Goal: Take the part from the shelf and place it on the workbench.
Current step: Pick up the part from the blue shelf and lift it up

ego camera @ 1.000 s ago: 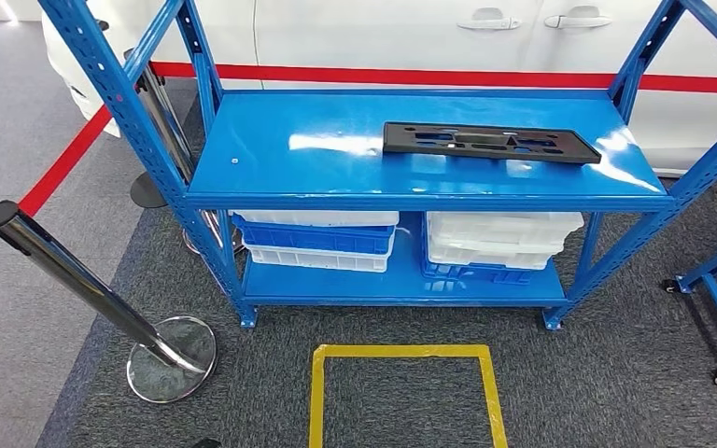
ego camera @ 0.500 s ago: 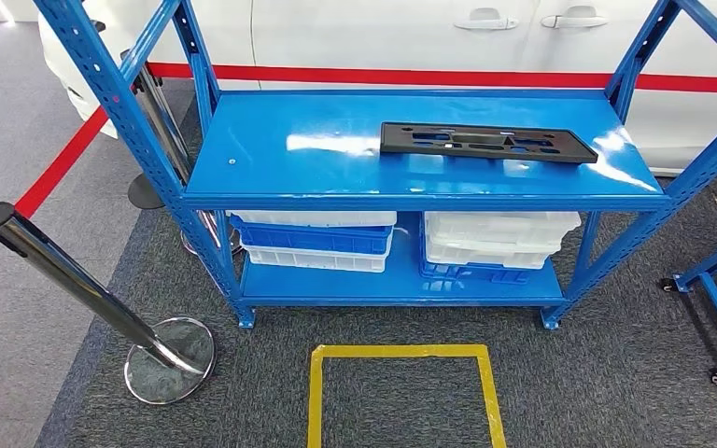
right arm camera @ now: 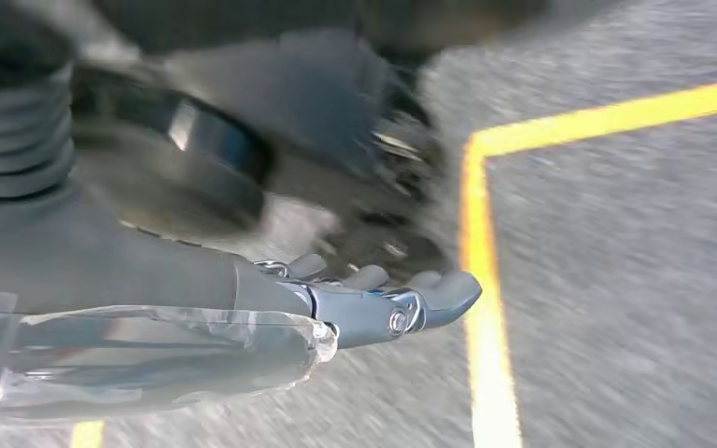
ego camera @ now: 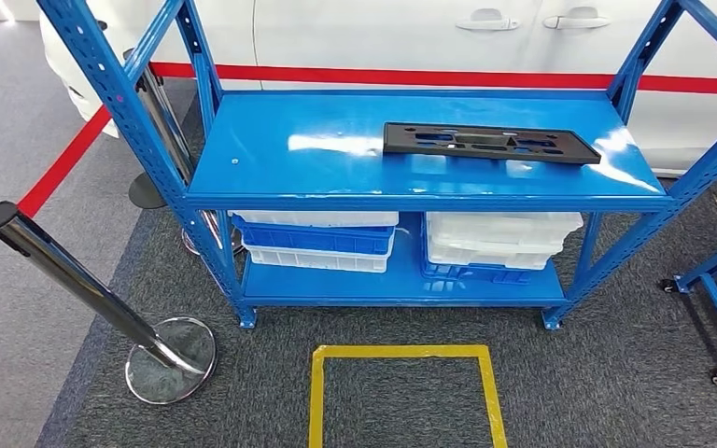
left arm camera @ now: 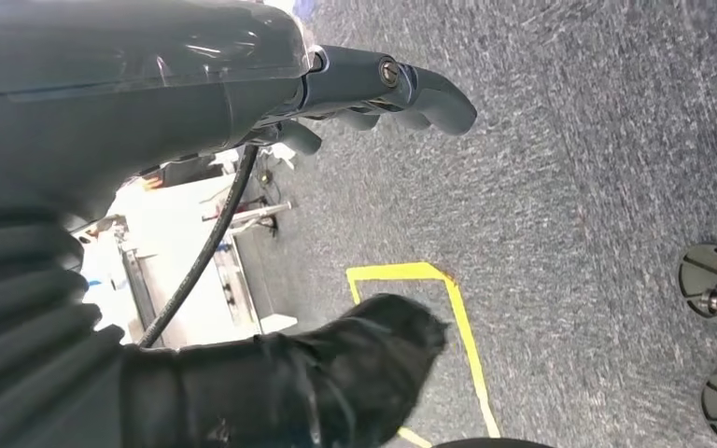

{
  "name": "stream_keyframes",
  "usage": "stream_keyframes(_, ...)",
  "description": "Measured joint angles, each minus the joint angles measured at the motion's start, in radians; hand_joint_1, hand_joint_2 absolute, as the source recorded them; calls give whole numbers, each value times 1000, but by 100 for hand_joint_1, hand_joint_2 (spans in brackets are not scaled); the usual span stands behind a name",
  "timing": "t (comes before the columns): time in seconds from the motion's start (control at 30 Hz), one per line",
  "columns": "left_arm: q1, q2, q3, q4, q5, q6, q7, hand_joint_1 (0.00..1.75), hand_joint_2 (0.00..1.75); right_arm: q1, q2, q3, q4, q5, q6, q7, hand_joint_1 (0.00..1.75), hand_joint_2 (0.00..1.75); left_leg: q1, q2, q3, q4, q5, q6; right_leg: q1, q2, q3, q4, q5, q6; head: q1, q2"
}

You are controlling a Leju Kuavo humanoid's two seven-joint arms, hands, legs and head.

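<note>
Head view: the black slotted part (ego camera: 491,143) lies flat on the top deck of the blue shelf (ego camera: 271,177), toward its right rear; white and blue bins (ego camera: 316,241) sit below.

Left wrist view: the left hand (left arm camera: 373,89) hangs over grey carpet (left arm camera: 569,187), fingers loosely extended, empty.

Right wrist view: the right hand (right arm camera: 383,299) is likewise released, holding nothing, beside yellow floor tape (right arm camera: 485,280).

Shelf top (ego camera: 336,159) open; uprights (ego camera: 121,103) flank it.

Blue metal shelf rack (ego camera: 420,173) uprights cut off at top edge, white car body (ego camera: 383,37) mostly out of frame behind rack, right wrist view motion-blurred, right hand (right arm camera: 373,303) fingers' pose unclear, yellow floor-tape square (ego camera: 406,392) cropped at bottom.
</note>
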Motion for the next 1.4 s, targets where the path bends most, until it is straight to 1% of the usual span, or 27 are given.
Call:
stream_keyframes(0.17,0,9,4,3,-26,-14,-12,0,175,-57,-93,-66,-55,23,87,-68,0,0,-1,0,-3,2,0,1,-1,-1,1,-1,2,3,0,0)
stream_keyframes(0.27,-1,15,8,5,-39,-21,-21,0,175,-93,-144,-105,-117,38,143,-93,0,0,-1,0,-3,3,1,2,-1,0,1,-2,3,5,0,0)
stream_keyframes(0.4,-3,21,15,7,-54,-28,-30,0,175,-147,-200,-139,-234,33,203,-78,0,0,-1,-1,-1,4,3,5,-1,-1,0,-3,5,7,0,0)
stream_keyframes(0.53,-3,26,20,10,-70,-36,-38,0,175,-190,-263,-161,-366,15,233,-49,0,0,-1,-2,-1,4,4,7,-1,-4,0,-3,6,9,0,0)
stream_keyframes(0.67,-5,32,21,12,-85,-42,-45,0,0,-223,-319,-177,-506,1,259,-28,0,0,-1,-2,-1,5,4,7,-2,-4,0,-3,6,9,0,0)
stream_keyframes(0.8,-5,36,22,15,-102,-47,-51,0,0,-242,-372,-187,-660,-5,278,-16,0,0,-1,-2,-2,5,4,7,-2,-5,0,-3,6,9,0,0)
stream_keyframes(0.93,-6,41,23,17,-119,-54,-59,0,0,-249,-415,-190,-810,7,288,-13,0,175,-1,-2,-2,5,4,7,-2,-5,0,-3,6,9,0,0)
stream_keyframes(1.23,-10,54,26,19,-163,-61,-73,0,0,-249,-484,-193,-1132,136,261,-12,0,175,-1,-2,-2,5,4,7,-1,-5,0,-3,6,9,0,0)
stream_keyframes(1.4,-12,60,26,23,-184,-62,-79,0,0,-245,-509,-193,-1268,243,222,-21,0,175,-1,-2,-2,5,4,7,-1,-5,0,-3,6,9,0,0)
